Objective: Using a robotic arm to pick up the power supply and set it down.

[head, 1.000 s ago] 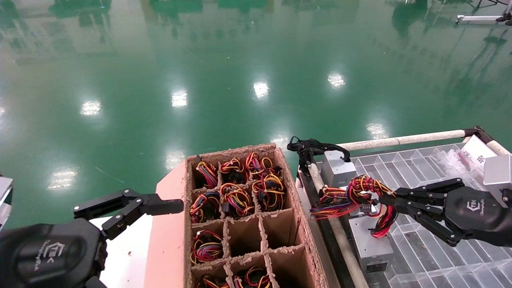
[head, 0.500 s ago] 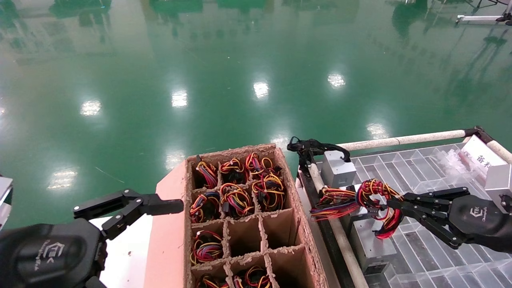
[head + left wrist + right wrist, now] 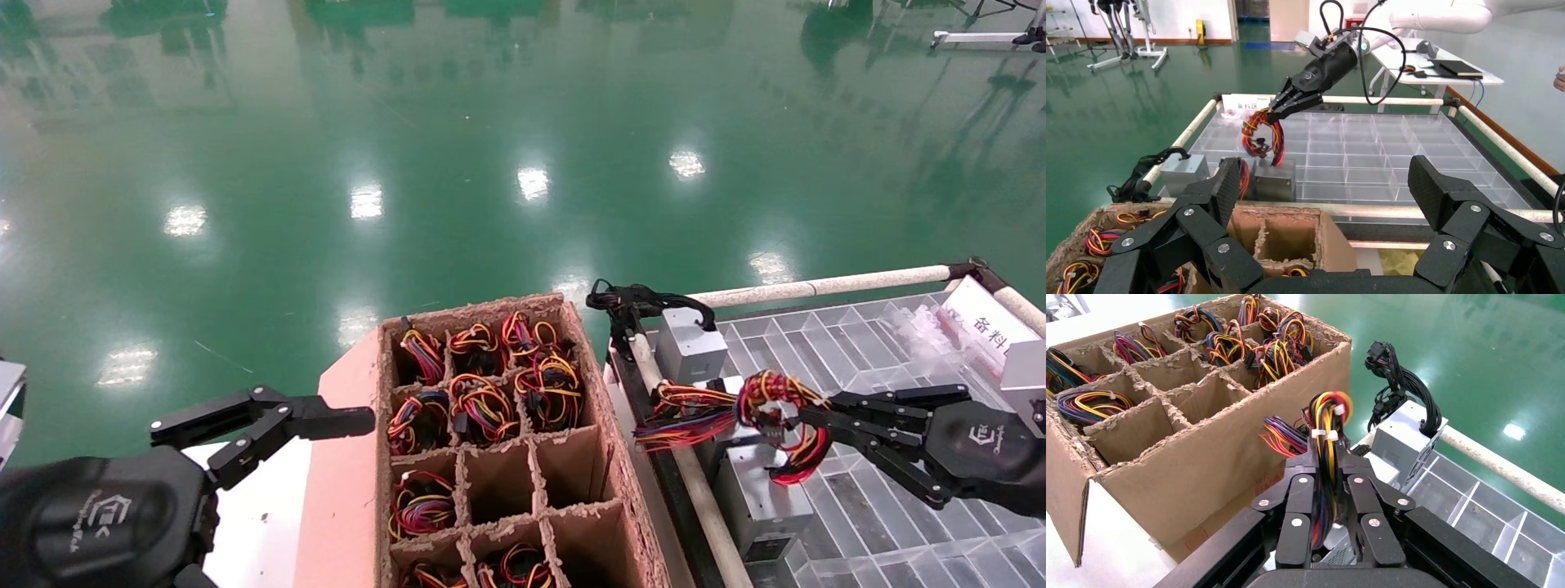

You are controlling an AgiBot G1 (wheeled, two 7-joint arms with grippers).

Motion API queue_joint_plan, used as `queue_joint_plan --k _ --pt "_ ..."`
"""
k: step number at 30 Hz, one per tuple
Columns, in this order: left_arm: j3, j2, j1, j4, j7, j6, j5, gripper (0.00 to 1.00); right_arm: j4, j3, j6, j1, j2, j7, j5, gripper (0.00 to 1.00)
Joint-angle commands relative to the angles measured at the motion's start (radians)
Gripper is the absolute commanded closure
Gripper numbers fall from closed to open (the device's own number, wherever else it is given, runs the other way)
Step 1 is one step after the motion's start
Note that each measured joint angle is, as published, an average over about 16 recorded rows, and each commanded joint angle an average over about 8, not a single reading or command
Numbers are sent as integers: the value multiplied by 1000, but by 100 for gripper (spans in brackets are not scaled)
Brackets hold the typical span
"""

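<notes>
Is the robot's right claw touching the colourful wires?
Touching. The right wrist view shows the right gripper shut on the wire bundle, wires squeezed between its fingers.

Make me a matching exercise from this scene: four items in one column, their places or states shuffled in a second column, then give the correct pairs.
Items:
1. right hand
2. left hand
3. power supply
4. cardboard box

Places or states:
A. divided into cells, several holding wire bundles
B. open, parked beside the box
C. shut on the coloured wire bundle
D. on the clear divided tray, near its edge

Pairs: 1-C, 2-B, 3-D, 4-A
</notes>
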Motion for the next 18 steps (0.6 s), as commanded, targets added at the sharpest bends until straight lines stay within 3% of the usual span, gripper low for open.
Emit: queue_joint_plan --k 1,18 --pt "0 0 0 0 0 0 0 0 2 0 0 0 0 1 0 0" --pt "0 0 0 0 0 0 0 0 16 1 0 -3 2 7 1 0"
